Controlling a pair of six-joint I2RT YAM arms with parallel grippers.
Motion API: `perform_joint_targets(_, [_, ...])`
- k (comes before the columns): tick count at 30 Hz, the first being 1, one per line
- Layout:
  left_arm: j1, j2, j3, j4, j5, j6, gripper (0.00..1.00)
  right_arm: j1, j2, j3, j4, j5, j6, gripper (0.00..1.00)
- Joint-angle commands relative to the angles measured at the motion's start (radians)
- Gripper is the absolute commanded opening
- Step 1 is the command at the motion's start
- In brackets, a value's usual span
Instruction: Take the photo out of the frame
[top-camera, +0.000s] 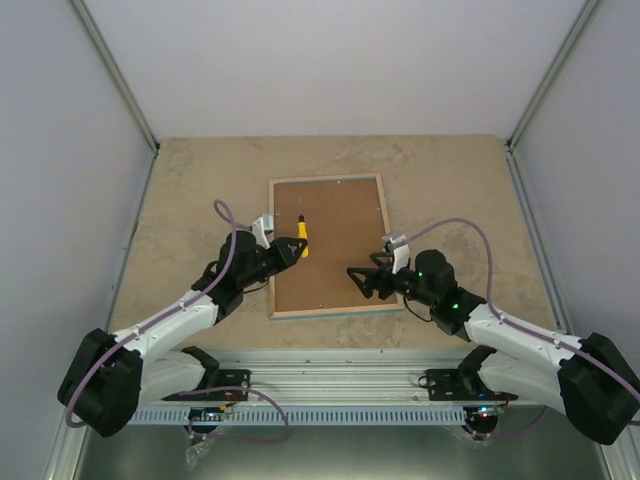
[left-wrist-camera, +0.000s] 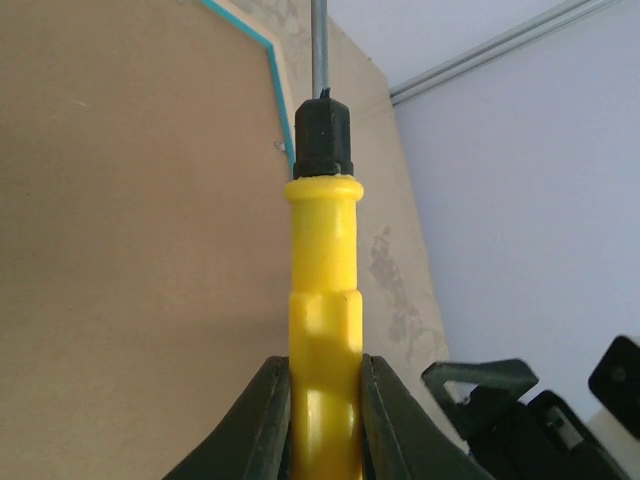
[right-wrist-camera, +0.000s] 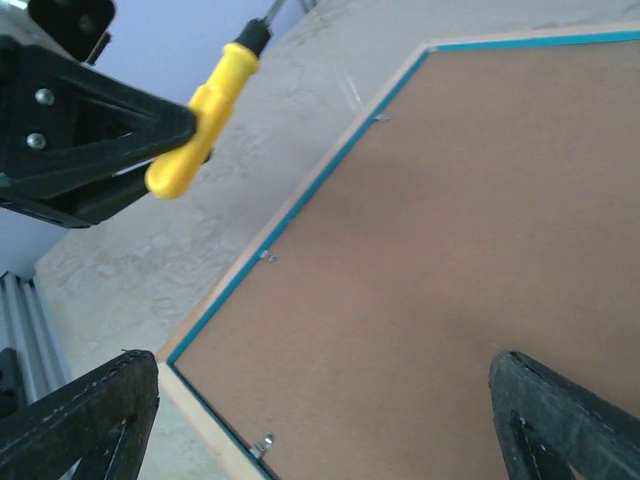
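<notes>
Beige table (top-camera: 200, 180) holds the turquoise-edged wooden frame (top-camera: 335, 313), back up. Left gripper (top-camera: 297, 243) pinches a yellow screwdriver (top-camera: 302, 238) over it; right gripper (top-camera: 353, 275) hangs above, wide open, empty.

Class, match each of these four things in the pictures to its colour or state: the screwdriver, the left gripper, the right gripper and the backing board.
Things:
1. screwdriver
2. left gripper
3. right gripper
4. backing board

Colour or state:
A. open, over the board
B. brown, facing up inside the frame
C. yellow handle with a black collar
D. shut on the tool

Pairs: 1-C, 2-D, 3-A, 4-B
</notes>
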Motion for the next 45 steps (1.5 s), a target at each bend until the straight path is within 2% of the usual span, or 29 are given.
perform_joint_targets(1, [-0.058,-0.029,-0.011,0.118,-0.12,-0.073,0.0,0.08,0.025,0.026,0.121,0.088,0.014,0.89])
perform_joint_targets(8, [-0.161,-0.002,-0.004,0.19,-0.194,-0.118,0.0,0.195,0.121,0.076,0.257,0.17,-0.009,0.85])
perform_joint_targets(17, [-0.268,0.031,0.021,0.23,-0.266,-0.132,0.0,0.237,0.269,0.165,0.308,0.227,-0.039,0.73])
perform_joint_targets(29, [-0.31,0.076,0.022,0.249,-0.278,-0.137,0.0,0.242,0.27,0.156,0.323,0.283,-0.066,0.43])
perform_joint_targets(37, [-0.315,0.072,-0.003,0.253,-0.279,-0.145,0.01,0.242,0.255,0.14,0.314,0.301,-0.072,0.14])
perform_joint_targets(40, [-0.315,0.063,-0.007,0.247,-0.28,-0.146,0.03,0.242,0.247,0.137,0.298,0.305,-0.073,0.01])
perform_joint_targets(42, [-0.315,0.051,-0.008,0.24,-0.287,-0.145,0.09,0.242,0.242,0.131,0.292,0.304,-0.073,0.01])
perform_joint_targets(45, [-0.315,0.024,-0.005,0.212,-0.32,-0.141,0.24,0.242,0.228,0.124,0.285,0.285,-0.075,0.01])
